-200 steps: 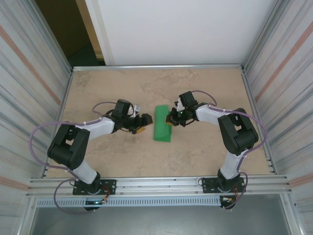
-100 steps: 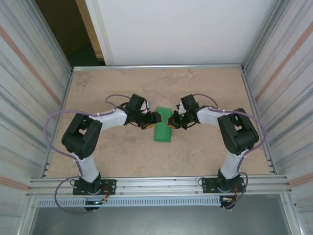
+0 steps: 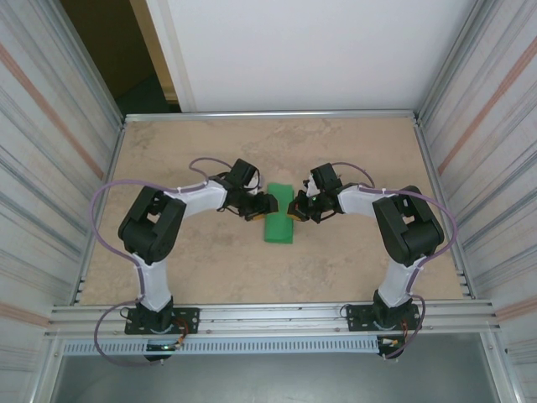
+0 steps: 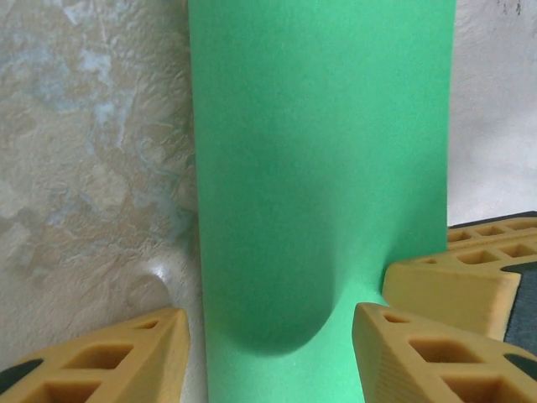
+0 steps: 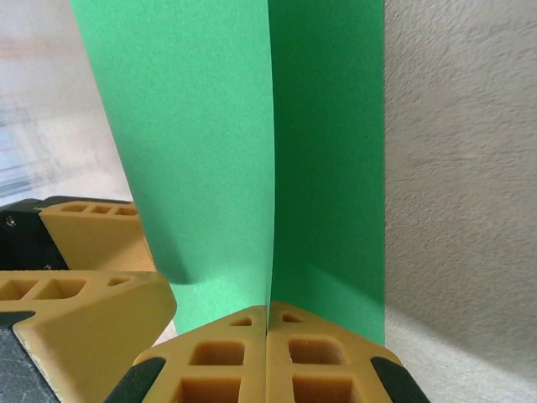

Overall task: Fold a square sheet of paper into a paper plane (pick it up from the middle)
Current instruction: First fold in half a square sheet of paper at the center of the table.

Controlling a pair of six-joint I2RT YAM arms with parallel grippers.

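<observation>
At table centre: the square sheet of paper, doubled over into a narrow strip that runs from 12 to 6 o'clock in my overhead view.
Change, left arm: a second ago I had it well off at the sheet's 9 o'clock. It has since swung in, and the left gripper now sits right at that edge.
Change, left jaws: closer together than a second ago.
Change, right arm: slightly lower, with the same pinch at the sheet's 3 o'clock edge.
Left gripper, state: jaws apart on either side of the sheet's rounded fold. I see no pinch yet.
Right gripper, state: clamped on the sheet. On its wrist camera the tips meet flush with the paper's edge between them.
Paper, material: thin, matte, plain bright green, with a soft curled fold rather than a hard crease.
Fingers, material: ochre-yellow plastic, wedge-shaped, with open hollow cells and black backing.
Table, surface: beige, mottled, stone-look.
Walls, finish: ribbed pale panels with faint orange stripes.
Cables, colour: lilac, looping off each arm.
</observation>
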